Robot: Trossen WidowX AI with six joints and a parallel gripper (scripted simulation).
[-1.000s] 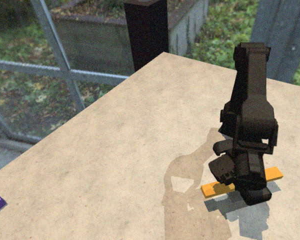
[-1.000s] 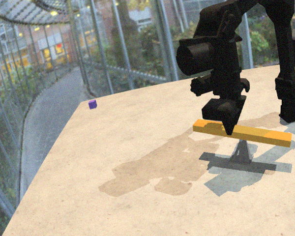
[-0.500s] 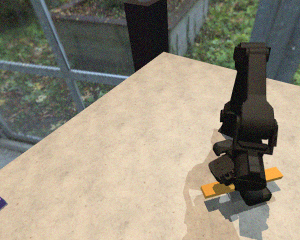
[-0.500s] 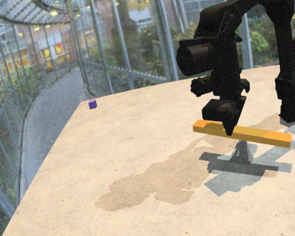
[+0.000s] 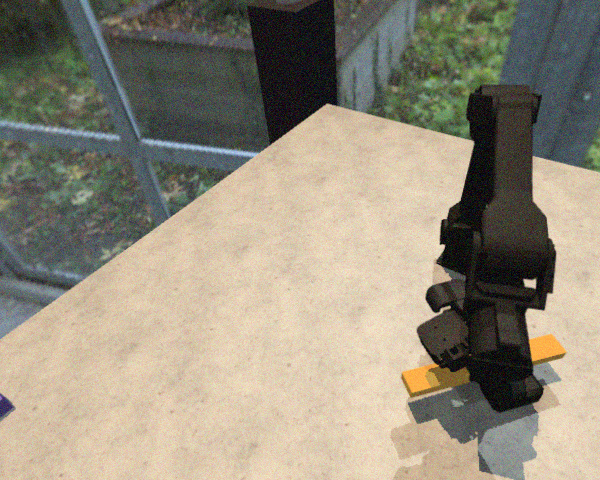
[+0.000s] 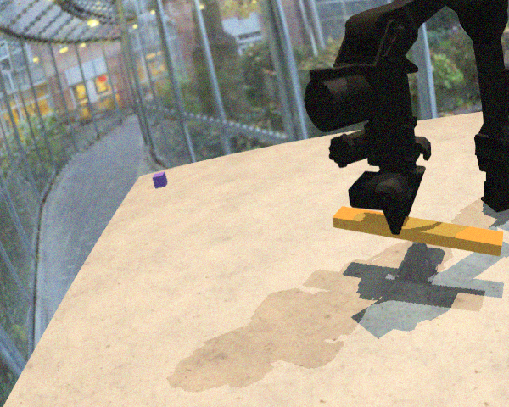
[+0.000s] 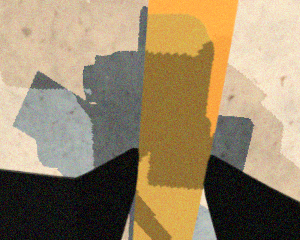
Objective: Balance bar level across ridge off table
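Claw clenched on the orange bar, held above the table. Small purple cube well apart at the far left edge. Broad bare tabletop between.

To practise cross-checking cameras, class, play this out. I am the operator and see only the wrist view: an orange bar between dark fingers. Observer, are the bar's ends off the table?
Observer: Yes. In the exterior view both ends of the orange bar hang above the table, with its shadow beneath.
Operator: Where is the ridge?
Observer: The dark grey ridge stands under the bar, roughly below the gripper, which is shut on the bar. I cannot tell whether bar and ridge touch.
Operator: Anything else on the table?
Observer: A purple cube sits near the far edge, well apart from the bar.
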